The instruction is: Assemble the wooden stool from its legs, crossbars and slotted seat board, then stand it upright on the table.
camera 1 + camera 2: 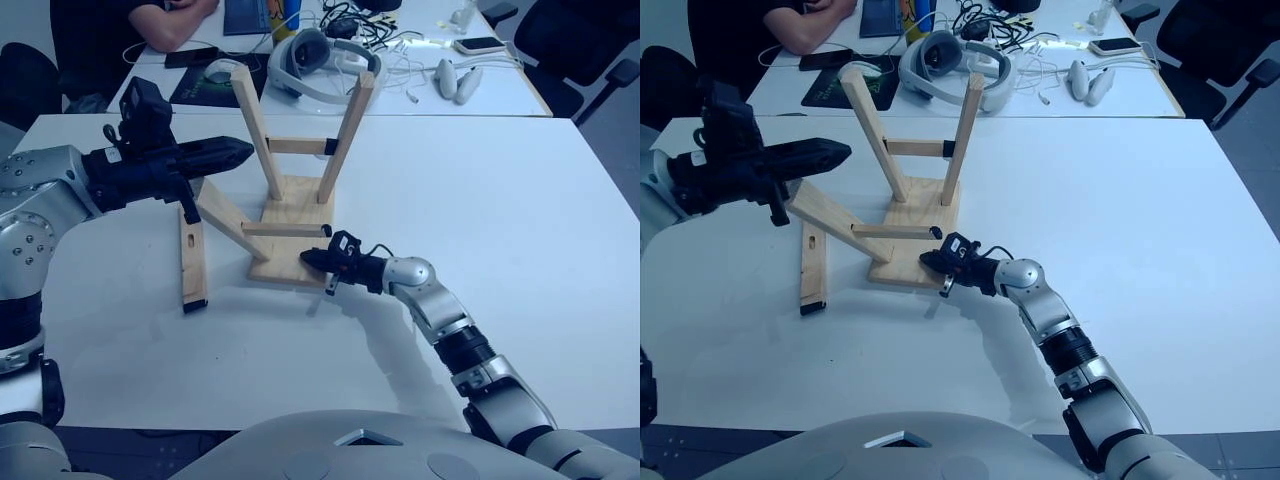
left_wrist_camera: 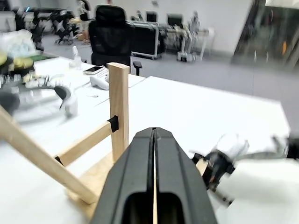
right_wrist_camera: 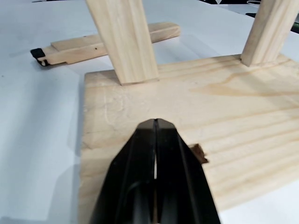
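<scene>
Fingers (image 3: 140, 154) of the right gripper (image 1: 306, 260) are pressed together, with nothing grasped between them. Directly beneath its tip, the slotted seat board (image 1: 288, 262) is seen lying flat on the white table (image 1: 500, 220). The tip is placed at the board's near edge, though contact cannot be confirmed. Just beyond the tip a low crossbar (image 1: 285, 230) is found, joined to a tilted leg (image 1: 225, 215) that leans off to that gripper's left. Farther ahead of the tip, a first upright leg (image 1: 257, 130) and a second upright leg (image 1: 345, 140) are stood on the far part of the board. They are linked by an upper crossbar (image 1: 298, 146).

The left gripper (image 1: 245, 152) is likewise clenched on nothing and is held in the air above the tilted leg. Its tip is set close beside the first upright leg; whether the two touch cannot be told. Below this gripper a loose leg (image 1: 192, 260) is laid flat on the table, beside the board.
</scene>
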